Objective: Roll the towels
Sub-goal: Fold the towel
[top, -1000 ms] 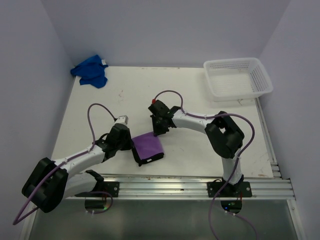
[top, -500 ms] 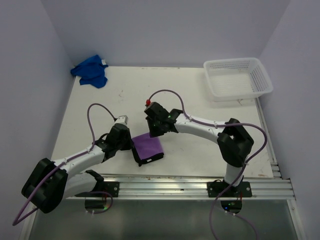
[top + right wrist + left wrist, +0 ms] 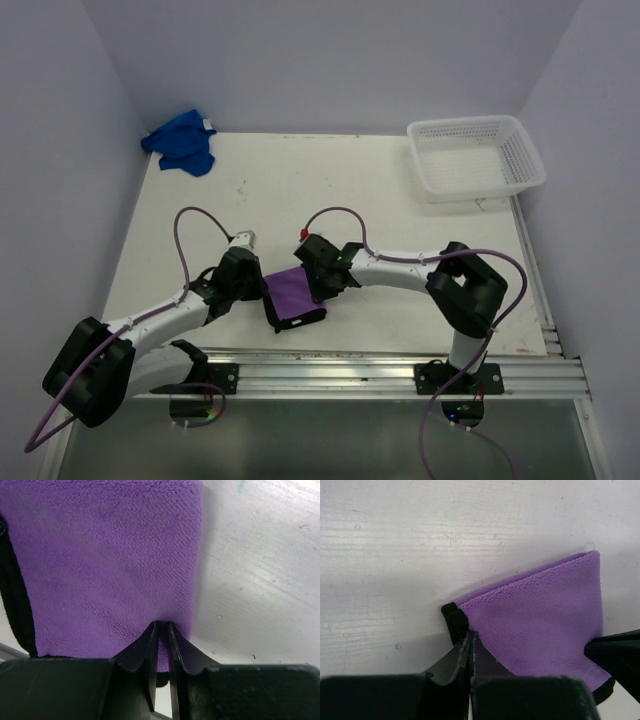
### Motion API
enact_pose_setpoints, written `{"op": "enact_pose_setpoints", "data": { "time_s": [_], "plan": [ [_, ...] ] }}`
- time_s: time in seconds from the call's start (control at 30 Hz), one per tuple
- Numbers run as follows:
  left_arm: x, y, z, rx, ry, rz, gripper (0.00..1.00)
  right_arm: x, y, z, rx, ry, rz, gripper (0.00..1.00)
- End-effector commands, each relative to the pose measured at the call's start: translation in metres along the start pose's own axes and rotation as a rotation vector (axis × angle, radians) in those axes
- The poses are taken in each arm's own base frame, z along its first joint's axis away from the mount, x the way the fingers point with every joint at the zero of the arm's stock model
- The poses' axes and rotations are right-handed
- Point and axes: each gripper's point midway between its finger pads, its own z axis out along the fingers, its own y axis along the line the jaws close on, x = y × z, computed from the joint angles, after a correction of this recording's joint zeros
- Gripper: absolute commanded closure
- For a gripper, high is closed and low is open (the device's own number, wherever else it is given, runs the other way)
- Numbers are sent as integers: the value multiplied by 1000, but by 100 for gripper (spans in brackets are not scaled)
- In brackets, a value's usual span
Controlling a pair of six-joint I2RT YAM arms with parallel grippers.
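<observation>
The purple towel (image 3: 292, 291) with a black border lies folded near the table's front edge, between both grippers. My left gripper (image 3: 268, 296) is shut on its left edge; in the left wrist view the gripper (image 3: 470, 636) pinches the cloth where the black border meets the purple towel (image 3: 545, 615). My right gripper (image 3: 318, 284) rests shut on the towel's right edge; in the right wrist view the gripper's shut fingertips press on top of the purple towel (image 3: 100, 555). The blue towel (image 3: 181, 143) lies crumpled at the far left corner, away from both grippers.
A white mesh basket (image 3: 510, 173) stands at the far right corner. Walls close the table on the left, back and right. A metal rail (image 3: 400, 375) runs along the near edge. The right gripper's fingertip (image 3: 615, 655) shows in the left wrist view.
My right gripper has moved from the towel's far right corner toward the near edge, staying on the cloth. The left gripper has stayed in place.
</observation>
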Motion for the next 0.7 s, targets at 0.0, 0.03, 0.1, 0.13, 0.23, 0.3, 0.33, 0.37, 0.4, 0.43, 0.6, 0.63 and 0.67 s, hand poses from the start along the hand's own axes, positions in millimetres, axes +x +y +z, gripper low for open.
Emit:
{"op": "enact_pose_setpoints", "data": {
  "time_s": [0.0,0.03,0.1,0.13,0.23,0.3,0.33,0.37,0.4,0.43,0.6,0.63,0.67],
  "plan": [
    [-4,0,0,3,-25,-6,100,-12,7,-6,-13,-52,20,83],
    [-5,-1,0,7,-28,-5,100,-16,8,-12,-16,-67,15,83],
    [-5,-1,0,7,-28,-6,100,-24,11,-22,-23,-95,12,82],
    [-6,-1,-1,9,-31,-7,100,-27,11,-30,-24,-110,8,81],
    [-8,-5,-2,22,-36,-11,100,-32,14,-44,-34,-134,3,81],
    [-12,-7,-4,29,-40,-10,100,-33,16,-54,-45,-151,4,80],
    [-18,-13,-7,46,-54,-11,100,-31,17,-57,-45,-152,2,80],
    [-20,-14,-9,49,-55,-11,100,-30,19,-62,-52,-161,-3,80],
    [-24,-16,-11,55,-64,-9,100,-28,18,-62,-50,-160,-3,80],
    [-32,-22,-16,72,-88,-8,100,-26,19,-62,-51,-160,-1,80],
    [-50,-29,-28,73,-122,-1,100,-12,23,-56,-62,-136,-8,82],
    [-52,-30,-29,78,-124,-1,100,-11,25,-54,-71,-136,-7,82],
    [-52,-32,-31,88,-124,6,100,-8,29,-53,-78,-132,-15,82]
  ]
}}
